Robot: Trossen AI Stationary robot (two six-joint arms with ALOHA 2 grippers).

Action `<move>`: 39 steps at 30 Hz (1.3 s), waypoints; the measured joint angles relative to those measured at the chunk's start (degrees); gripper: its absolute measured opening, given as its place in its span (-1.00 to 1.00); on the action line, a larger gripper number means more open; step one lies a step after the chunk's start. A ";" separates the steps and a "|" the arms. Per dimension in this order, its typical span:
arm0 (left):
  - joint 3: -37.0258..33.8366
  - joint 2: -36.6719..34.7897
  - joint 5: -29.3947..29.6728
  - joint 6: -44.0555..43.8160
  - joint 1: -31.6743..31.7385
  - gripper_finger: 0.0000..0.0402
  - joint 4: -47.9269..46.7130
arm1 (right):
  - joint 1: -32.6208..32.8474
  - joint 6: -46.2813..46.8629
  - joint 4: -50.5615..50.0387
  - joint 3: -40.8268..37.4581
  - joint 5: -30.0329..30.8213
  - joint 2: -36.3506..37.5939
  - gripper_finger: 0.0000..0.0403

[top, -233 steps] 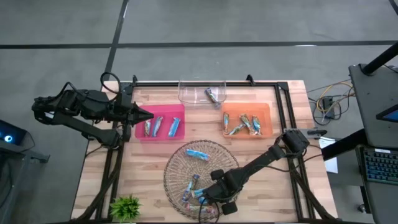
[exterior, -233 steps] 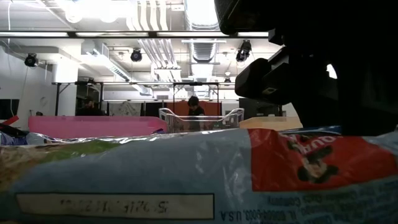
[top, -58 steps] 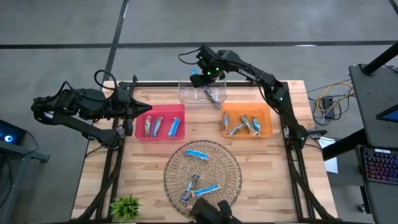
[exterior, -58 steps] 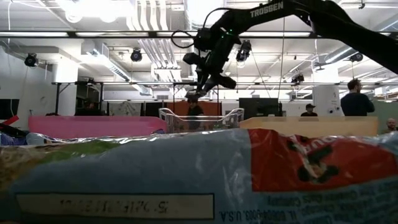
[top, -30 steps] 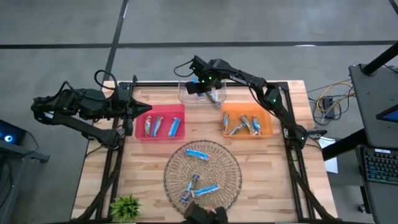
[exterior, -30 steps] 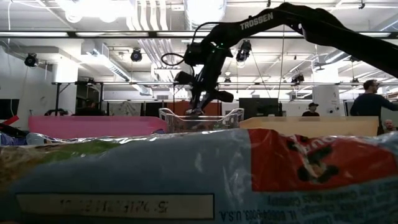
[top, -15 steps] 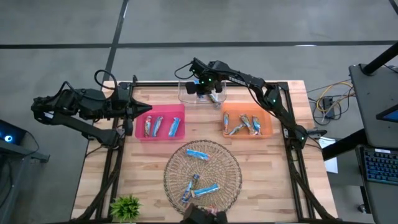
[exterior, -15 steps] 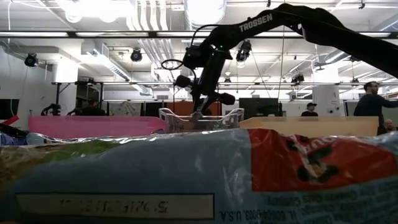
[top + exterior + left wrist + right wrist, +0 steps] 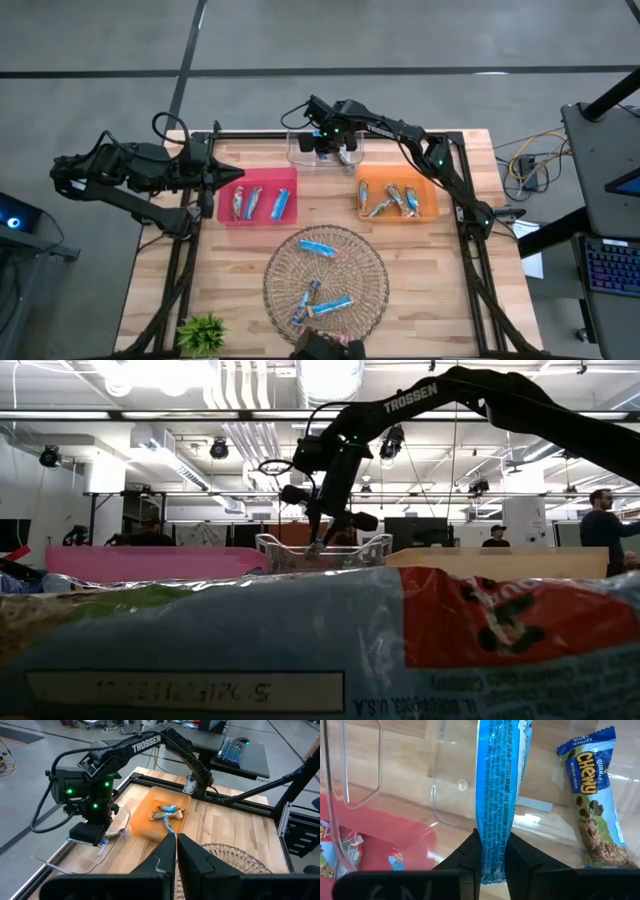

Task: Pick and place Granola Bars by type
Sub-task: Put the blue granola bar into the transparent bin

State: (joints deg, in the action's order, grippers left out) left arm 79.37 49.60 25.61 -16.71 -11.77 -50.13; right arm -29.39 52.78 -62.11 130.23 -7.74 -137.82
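the right gripper (image 9: 328, 143) has come down from above the bench's far edge into the clear tray (image 9: 300, 152), a blue granola bar (image 9: 496, 795) clamped between its fingers.

from above, that tray sits at the middle of the far edge, with a pink tray (image 9: 228, 184) and an orange tray (image 9: 432, 180) just nearer, each holding bars. a wire basket (image 9: 373, 275) at the near edge holds more bars. the left gripper (image 9: 236, 184) waits at the pink tray's left edge, jaws together.

at table height, the right gripper (image 9: 318, 536) dips just inside the clear tray (image 9: 375, 548).

from the left wrist, the right gripper (image 9: 89, 833) hangs over the clear tray (image 9: 55, 860).

from the right wrist, the held bar hangs lengthwise from the jaws beside a second bar (image 9: 592, 795) lying on the tray floor.

the bars look light, their wrappers slick and crinkly; a pinch across the middle seems the safest hold.
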 joint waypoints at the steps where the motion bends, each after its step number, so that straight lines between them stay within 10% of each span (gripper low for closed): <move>1: 0.00 0.00 0.00 -0.04 0.00 -1.00 0.00 | 0.00 0.00 0.02 0.00 0.04 0.00 -0.74; 25: 0.00 0.00 0.00 -1.14 -0.02 -1.00 -0.07 | 0.40 -0.61 2.75 0.00 0.17 0.00 -0.72; 39: 0.00 -0.01 -0.02 -1.33 0.02 -1.00 -0.08 | 0.58 0.41 2.42 -0.28 0.04 0.00 -0.20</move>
State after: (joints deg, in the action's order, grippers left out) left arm 79.37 49.60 25.58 -18.04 -11.75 -50.21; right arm -28.81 53.18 -59.70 129.95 -7.70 -137.82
